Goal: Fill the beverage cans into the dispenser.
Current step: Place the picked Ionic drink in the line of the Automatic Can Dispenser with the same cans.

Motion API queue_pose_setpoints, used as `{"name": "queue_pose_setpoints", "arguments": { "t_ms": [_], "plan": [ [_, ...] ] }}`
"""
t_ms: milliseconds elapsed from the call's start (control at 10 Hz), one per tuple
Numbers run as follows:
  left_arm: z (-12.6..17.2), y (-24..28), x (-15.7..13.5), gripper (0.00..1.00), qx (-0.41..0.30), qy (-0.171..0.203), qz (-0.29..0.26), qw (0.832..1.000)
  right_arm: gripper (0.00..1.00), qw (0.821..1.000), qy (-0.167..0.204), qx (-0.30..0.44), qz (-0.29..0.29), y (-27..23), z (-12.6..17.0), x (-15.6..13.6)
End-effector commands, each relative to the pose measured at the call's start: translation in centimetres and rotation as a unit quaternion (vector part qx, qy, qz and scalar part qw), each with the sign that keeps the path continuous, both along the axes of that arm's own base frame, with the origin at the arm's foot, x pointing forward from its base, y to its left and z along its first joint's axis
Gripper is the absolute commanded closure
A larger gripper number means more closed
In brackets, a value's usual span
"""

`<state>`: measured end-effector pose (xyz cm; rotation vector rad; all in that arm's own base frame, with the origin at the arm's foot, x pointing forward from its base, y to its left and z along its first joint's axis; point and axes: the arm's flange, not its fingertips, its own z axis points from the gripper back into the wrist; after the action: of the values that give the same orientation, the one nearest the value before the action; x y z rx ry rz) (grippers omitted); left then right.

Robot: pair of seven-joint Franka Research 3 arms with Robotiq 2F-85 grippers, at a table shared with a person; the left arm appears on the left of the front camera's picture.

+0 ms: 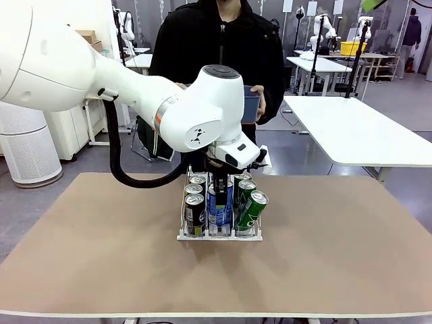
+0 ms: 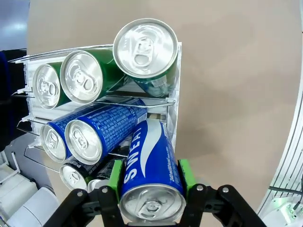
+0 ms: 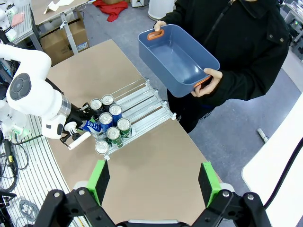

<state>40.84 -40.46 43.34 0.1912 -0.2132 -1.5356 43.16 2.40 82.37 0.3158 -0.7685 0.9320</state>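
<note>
The white wire dispenser (image 1: 183, 235) (image 3: 147, 101) stands mid-table with several cans in its three lanes. My left gripper (image 2: 151, 191) (image 1: 220, 192) is shut on a blue can (image 2: 150, 165) (image 3: 93, 126), its green pads (image 2: 116, 178) on both sides, holding it tilted over the front of the middle lane. Two more blue cans (image 2: 90, 137) lie behind it. Green cans (image 2: 144, 49) fill one side lane, the front one (image 1: 252, 209) leaning. Dark cans (image 2: 71, 176) (image 1: 194, 213) sit in the other side lane. My right gripper (image 3: 154, 182) hangs open high above the table.
A person at the far side holds an empty blue plastic bin (image 3: 177, 59) (image 1: 251, 104) in both hands above the table's far edge. The brown tabletop (image 1: 337, 256) is bare around the dispenser. The white left arm (image 1: 135, 101) reaches across the middle.
</note>
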Motion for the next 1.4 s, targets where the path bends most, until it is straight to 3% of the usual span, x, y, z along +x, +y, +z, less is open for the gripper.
{"name": "queue_pose_setpoints", "arguments": {
  "t_ms": [0, 400, 800, 1100, 1200, 1300],
  "plan": [
    [-0.3, -0.7, 1.6, 0.42, -0.017, -0.034, -0.001, 0.999, 0.00, 1.000, 0.003, -0.001, -0.001, 0.1, -0.2, -0.2],
    [-1.6, -1.3, 1.7, 0.42, -0.060, 0.009, -0.017, 0.998, 0.00, 1.000, 0.003, -0.001, -0.001, 0.1, -0.2, -0.2],
    [-3.4, -1.0, 1.7, 0.42, -0.034, 0.045, -0.007, 0.998, 0.00, 1.000, 0.003, -0.001, -0.001, 0.1, -0.2, -0.2],
    [-3.9, -0.5, 1.9, 0.42, -0.037, 0.095, -0.012, 0.995, 0.00, 1.000, 0.003, -0.001, -0.001, 0.1, -0.2, -0.2],
    [-3.5, -0.2, 1.7, 0.42, -0.036, 0.101, -0.023, 0.994, 0.00, 1.000, 0.003, -0.001, -0.001, 0.1, -0.2, -0.2],
    [-3.8, -0.5, 2.5, 0.42, -0.029, 0.055, 0.002, 0.998, 0.00, 1.000, 0.003, -0.001, -0.001, 0.1, -0.2, -0.2]
  ]
}}
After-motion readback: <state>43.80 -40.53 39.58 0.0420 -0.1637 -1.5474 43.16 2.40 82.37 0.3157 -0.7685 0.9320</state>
